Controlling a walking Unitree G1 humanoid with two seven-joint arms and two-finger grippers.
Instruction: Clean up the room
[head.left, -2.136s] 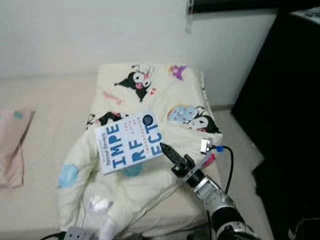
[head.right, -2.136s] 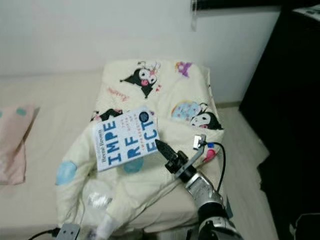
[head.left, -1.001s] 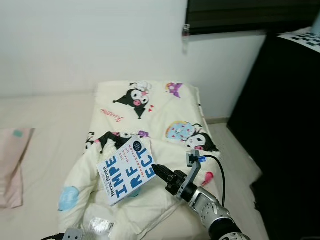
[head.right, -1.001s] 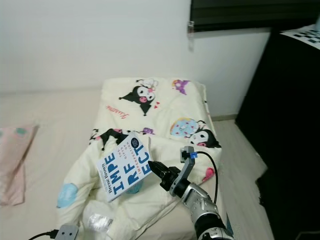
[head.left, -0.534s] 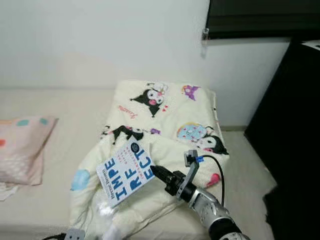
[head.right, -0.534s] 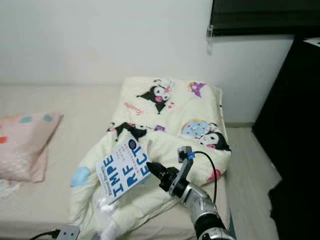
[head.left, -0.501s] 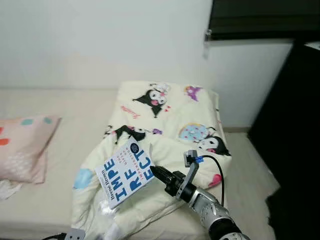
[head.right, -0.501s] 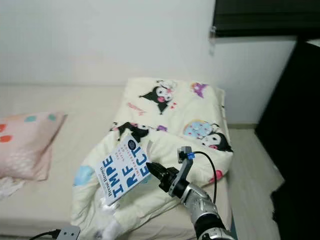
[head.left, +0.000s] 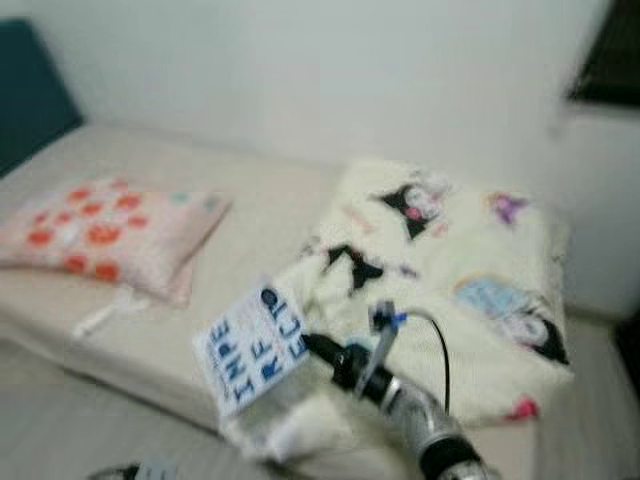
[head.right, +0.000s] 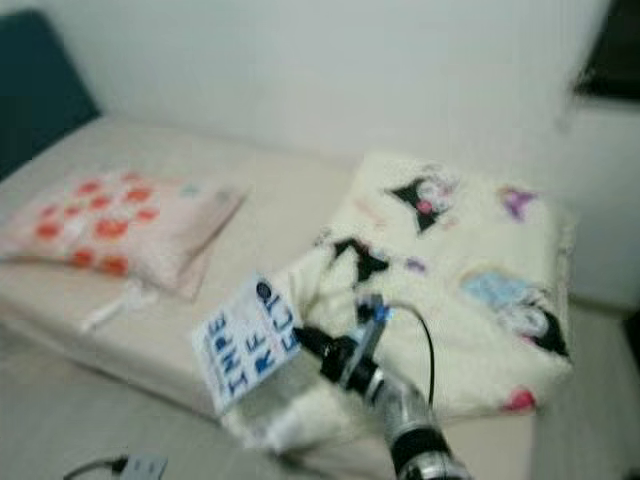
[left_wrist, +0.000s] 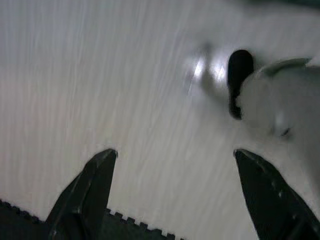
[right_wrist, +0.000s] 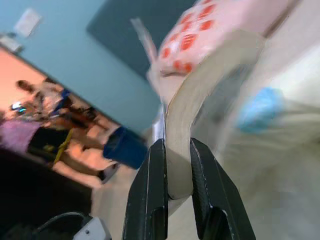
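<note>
Bed (head.left: 150, 340) – wide, flat, beige sheet, smooth; low to pale floor (left_wrist: 100, 75)
Blanket (head.right: 480, 300) – cream, fleecy, cartoon print w/ black-eared figures; bunched & rumpled at near end, spilling over bed edge; not yet folded or straightened, by the look of it
Pillow (head.left: 110, 235) – pink, soft, red/orange spots, lying flat toward head of bed, well apart from blanket
Book (head.left: 252, 348) – paperback, white cover, big blue block letters, thin & flexible; held up in air in front of blanket's near end, tilted, off the bed. Judged picked up and in transit; drop-off place not visible, so putting away still to do
Right gripper (right_wrist: 171, 165) – two long black fingers (right_wrist: 150, 195) pinched tight on book's edge, pages bowing slightly above the grip; silver arm, looped black cable
Left gripper (left_wrist: 175, 195) – black serrated fingers spread wide, nothing between, hanging idle over floor
Small white item (head.right: 118, 305) – on sheet just below pillow; too blurred to ID
Overall: cleanup early-to-mid stage, est. only; head views motion-blurred
</note>
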